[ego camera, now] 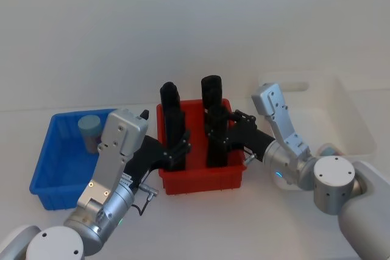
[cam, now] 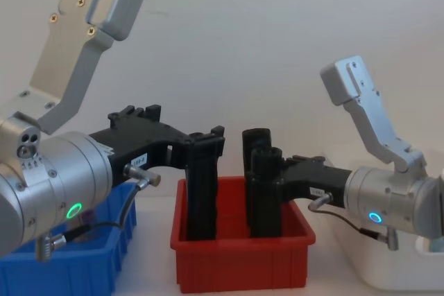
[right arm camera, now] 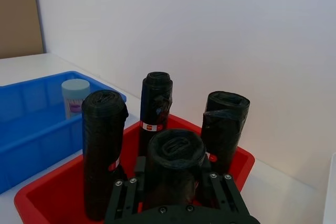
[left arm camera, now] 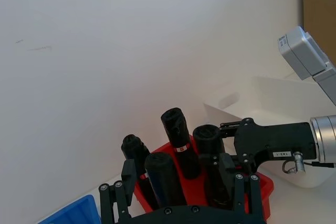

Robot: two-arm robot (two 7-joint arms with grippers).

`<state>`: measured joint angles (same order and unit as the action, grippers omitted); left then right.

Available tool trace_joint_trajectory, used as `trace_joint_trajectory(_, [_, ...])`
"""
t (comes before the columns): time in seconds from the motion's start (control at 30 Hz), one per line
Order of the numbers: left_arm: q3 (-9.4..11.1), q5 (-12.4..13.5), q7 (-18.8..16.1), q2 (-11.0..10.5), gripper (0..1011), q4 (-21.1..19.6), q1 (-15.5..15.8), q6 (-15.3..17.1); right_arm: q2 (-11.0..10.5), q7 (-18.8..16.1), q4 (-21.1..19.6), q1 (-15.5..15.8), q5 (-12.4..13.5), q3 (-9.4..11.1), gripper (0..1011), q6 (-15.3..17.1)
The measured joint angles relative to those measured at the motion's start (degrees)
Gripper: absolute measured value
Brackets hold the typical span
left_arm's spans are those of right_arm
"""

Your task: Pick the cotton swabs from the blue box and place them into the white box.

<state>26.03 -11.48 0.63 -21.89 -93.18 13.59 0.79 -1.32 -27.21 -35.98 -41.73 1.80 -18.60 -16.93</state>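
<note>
One cotton swab tub with a pale blue-grey lid stands upright in the back of the blue box at the left. At the right is the white box. My left gripper reaches into the red bin, open, its fingers on either side of the front-left black roll. My right gripper comes in from the other side and is closing on the front-right black roll.
The red bin stands between the two boxes and holds several tall black upright rolls, two of them at the back. A white wall runs close behind the table. Bare tabletop lies in front of the bins.
</note>
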Motion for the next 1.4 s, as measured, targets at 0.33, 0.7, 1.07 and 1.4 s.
trace_joint_trajectory(0.33, [0.0, 0.0, 0.0, 0.0, 1004, 0.0, 0.0, 0.0, -0.5, 0.0, -3.7, 1.3, 1.1, 0.1, 499, 0.0])
trace_joint_trajectory(0.7, [0.0, 0.0, 0.0, 0.0, 1004, 0.0, 0.0, 0.0, -2.5, 1.8, -16.8, 6.7, 3.9, 0.7, 441, 2.4])
trace_joint_trajectory(1.07, [0.0, 0.0, 0.0, 0.0, 1004, 0.0, 0.0, 0.0, -5.2, 7.2, -31.5, 12.8, 5.7, 1.6, 383, 6.5])
trace_joint_trajectory(1.4, [0.0, 0.0, 0.0, 0.0, 1004, 0.0, 0.0, 0.0, -8.2, 12.7, -42.4, 17.5, 6.2, 3.1, 366, 11.2])
